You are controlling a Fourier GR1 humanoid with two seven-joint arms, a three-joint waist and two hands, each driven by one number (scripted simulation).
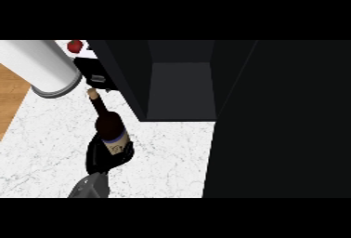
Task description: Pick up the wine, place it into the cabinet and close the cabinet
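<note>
The dark wine bottle [109,123] has a tan cork end and a blue-and-cream label. It is tilted, with its neck pointing up and to the left, over the white marble counter [48,139]. My left hand [99,158] is curled round its lower body and hides the base. The black cabinet [179,88] stands open just right of the bottle, its grey inner floor showing. Its tall dark door [281,121] is swung out and fills the right side of the head view. My right hand does not show.
A big white cylinder [41,65] with a grey end lies at the upper left, close to the bottle's neck. A small black-and-white object [93,74] and a round red thing [74,45] sit beside the cabinet's left wall. Wooden floor [10,93] shows beyond the counter's left edge.
</note>
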